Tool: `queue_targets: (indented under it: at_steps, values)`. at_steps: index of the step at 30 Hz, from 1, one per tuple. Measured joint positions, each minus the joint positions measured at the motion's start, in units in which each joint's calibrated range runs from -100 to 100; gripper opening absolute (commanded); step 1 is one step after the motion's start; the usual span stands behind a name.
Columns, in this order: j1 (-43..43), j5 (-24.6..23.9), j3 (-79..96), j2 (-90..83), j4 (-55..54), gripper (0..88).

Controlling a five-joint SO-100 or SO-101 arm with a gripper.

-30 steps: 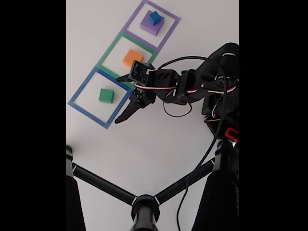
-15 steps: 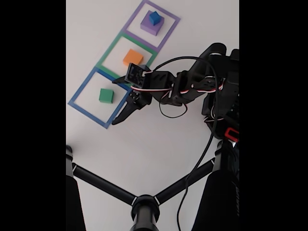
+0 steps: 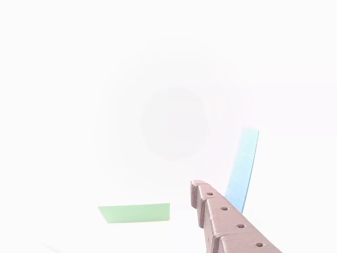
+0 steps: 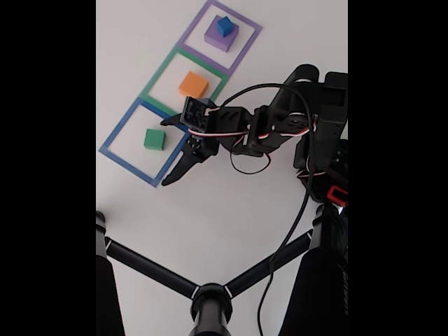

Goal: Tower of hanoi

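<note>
In the fixed view three taped squares run diagonally. The purple square [image 4: 246,22] holds a purple block [image 4: 218,39] with a small blue cube [image 4: 225,26] on top. An orange block [image 4: 193,84] lies in the green square [image 4: 155,78], and a green cube [image 4: 154,138] in the blue square [image 4: 122,155]. My gripper [image 4: 166,152] hangs open over the blue square's right edge, just right of the green cube, with nothing held. The other view is washed out; it shows one brown finger [image 3: 226,226], a strip of blue tape [image 3: 242,168] and a pale green patch [image 3: 134,213].
The arm's body and base [image 4: 325,154] fill the right side, with a black cable [image 4: 294,231] looping down. A black tripod hub and legs [image 4: 210,301] cross the bottom. Bare white table [image 4: 231,210] lies between the squares and the tripod.
The gripper has shifted a little left and down, further over the blue square's edge toward the green cube. The blocks have not moved.
</note>
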Motion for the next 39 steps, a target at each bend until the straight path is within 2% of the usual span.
queue_targets:
  at_steps: [39]
  values:
    - [-2.13,0.0,-6.01,8.27,-3.53,52.3]
